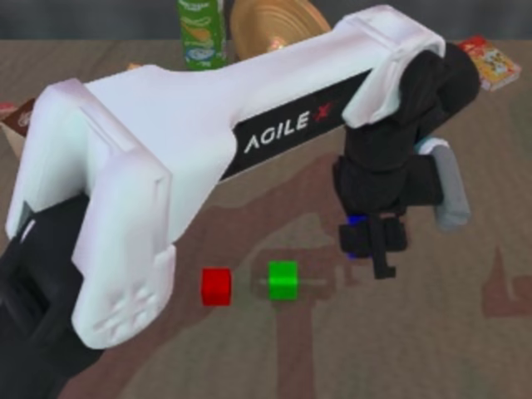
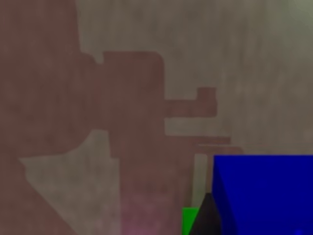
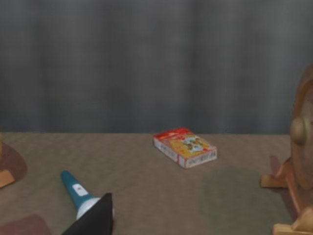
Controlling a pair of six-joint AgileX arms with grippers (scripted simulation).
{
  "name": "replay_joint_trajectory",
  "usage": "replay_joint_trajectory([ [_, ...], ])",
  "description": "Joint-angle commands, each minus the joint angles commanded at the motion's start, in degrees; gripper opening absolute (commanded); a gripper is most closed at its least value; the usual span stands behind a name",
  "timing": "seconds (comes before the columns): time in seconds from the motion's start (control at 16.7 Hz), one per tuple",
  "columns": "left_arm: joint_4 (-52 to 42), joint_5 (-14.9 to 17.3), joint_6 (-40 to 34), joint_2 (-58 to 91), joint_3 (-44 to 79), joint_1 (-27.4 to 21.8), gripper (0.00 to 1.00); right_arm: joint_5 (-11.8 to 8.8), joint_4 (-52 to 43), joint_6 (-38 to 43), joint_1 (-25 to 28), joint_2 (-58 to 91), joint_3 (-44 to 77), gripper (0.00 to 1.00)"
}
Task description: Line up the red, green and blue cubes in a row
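Two cubes sit in a row on the desk [image 1: 465, 332]: the red cube [image 1: 216, 286] at the left, the green cube [image 1: 283, 279] just to its right with a gap between. My left tool [image 1: 376, 243] is farther right along that line, its fingers clamped on the blue cube [image 2: 264, 196], which fills the left wrist view's corner. My right arm is out of the top view; I cannot tell its tool's state. A red printed packet [image 3: 185, 147] lies near the desk's far edge.

Bare table [image 1: 432, 349] right of green cube [image 1: 283, 279] (arm overhead)
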Motion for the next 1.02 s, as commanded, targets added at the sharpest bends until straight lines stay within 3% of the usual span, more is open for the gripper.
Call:
replay_joint_trajectory([
  [0.24,2.5,0.1,0.1,0.2,-2.3,0.0,0.0,0.0,0.0,0.0,0.0,0.0,0.0,1.0],
  [0.54,12.8,0.1,-0.1,2.4,-10.1,-0.1,0.0,0.0,0.0,0.0,0.0,0.0,0.0,1.0],
  [0.84,13.7,0.0,-0.1,2.8,-11.0,-0.1,0.0,0.0,0.0,0.0,0.0,0.0,0.0,1.0],
  [1.02,13.7,0.0,-0.1,2.8,-11.0,-0.1,0.23,0.0,0.0,0.0,0.0,0.0,0.0,1.0],
])
